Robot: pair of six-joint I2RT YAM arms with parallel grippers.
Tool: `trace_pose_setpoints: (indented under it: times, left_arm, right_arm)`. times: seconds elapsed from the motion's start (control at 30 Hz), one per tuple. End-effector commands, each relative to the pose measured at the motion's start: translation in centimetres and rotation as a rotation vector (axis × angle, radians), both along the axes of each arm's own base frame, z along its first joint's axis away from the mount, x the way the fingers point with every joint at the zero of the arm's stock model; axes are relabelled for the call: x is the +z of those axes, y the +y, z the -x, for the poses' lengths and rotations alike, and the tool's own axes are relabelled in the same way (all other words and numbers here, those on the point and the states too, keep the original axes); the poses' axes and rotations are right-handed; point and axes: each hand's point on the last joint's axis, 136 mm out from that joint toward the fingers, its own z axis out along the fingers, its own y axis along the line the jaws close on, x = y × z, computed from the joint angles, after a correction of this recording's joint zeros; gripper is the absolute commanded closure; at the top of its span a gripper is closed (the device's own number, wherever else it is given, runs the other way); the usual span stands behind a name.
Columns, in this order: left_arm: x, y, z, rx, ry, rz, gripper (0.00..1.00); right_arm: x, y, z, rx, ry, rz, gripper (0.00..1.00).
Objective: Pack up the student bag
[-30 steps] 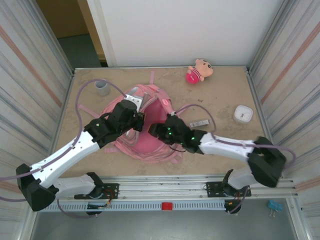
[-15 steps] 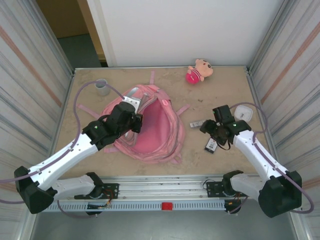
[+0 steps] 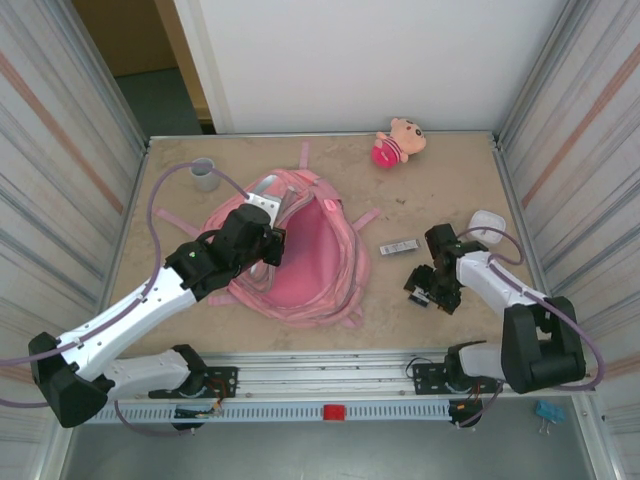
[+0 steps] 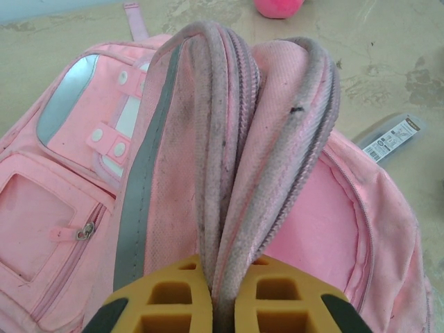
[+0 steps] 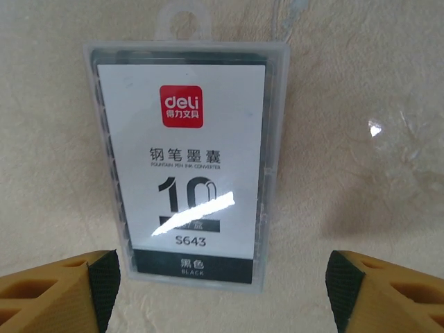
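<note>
Now the student bag lies mid-surface, its main compartment open and facing up. The left hand is pressed together on a bunched fold of the bag's zipped rim, holding that edge raised. Right of the bag and well apart from it, the right hand hangs spread over a clear box of black ink cartridges lying flat, one finger to either side. A slim labelled pack lies between bag and right hand. A plush doll sits by the far wall, a grey cup far left, a white box at right
</note>
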Motion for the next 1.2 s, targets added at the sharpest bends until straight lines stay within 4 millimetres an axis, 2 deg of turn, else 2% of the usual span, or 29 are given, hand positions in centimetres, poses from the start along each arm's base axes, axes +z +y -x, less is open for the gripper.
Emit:
trace_pose_setpoints:
  times: [0.0, 0.17, 0.3, 0.53, 0.67, 0.8, 0.93, 1.1, 1.17]
  left_arm:
    - [4.2, 0.6, -1.4, 0.061, -0.136, 0.105, 1.0]
    - [4.2, 0.4, -1.6, 0.059, -0.132, 0.105, 1.0]
    - [4.2, 0.2, -1.6, 0.057, -0.129, 0.106, 1.0]
    - [4.0, 0.3, -1.6, 0.058, -0.124, 0.103, 1.0]
    - [4.2, 0.4, -1.5, 0.063, -0.128, 0.107, 1.0]
    - [4.3, 0.5, -1.5, 0.064, -0.129, 0.106, 1.0]
    - [4.7, 0.6, -1.4, 0.063, -0.137, 0.118, 1.0]
    - [5.2, 0.3, -1.3, 0.055, -0.14, 0.147, 1.0]
    - [5.4, 0.2, -1.2, 0.049, -0.14, 0.153, 1.0]
  right_arm:
    - [0.2, 0.4, -1.3, 0.039, -0.019, -0.01, 0.22]
    - [-0.5, 1.3, -2.1, 0.063, -0.015, -0.043, 0.24]
    - [-0.8, 0.7, -2.2, 0.075, 0.01, -0.006, 0.27]
    - [-1.6, 0.0, -1.9, 0.081, 0.047, 0.039, 0.45]
    - [-1.0, 0.0, -2.1, 0.084, 0.021, 0.032, 0.52]
    - [1.7, 0.6, -2.5, 0.081, -0.068, 0.001, 0.52]
    - [6.7, 2.9, -3.4, 0.126, -0.244, -0.036, 0.52]
    - [13.6, 9.5, -4.4, 0.269, -0.547, -0.182, 0.52]
    - [15.6, 12.5, -4.4, 0.344, -0.638, -0.257, 0.52]
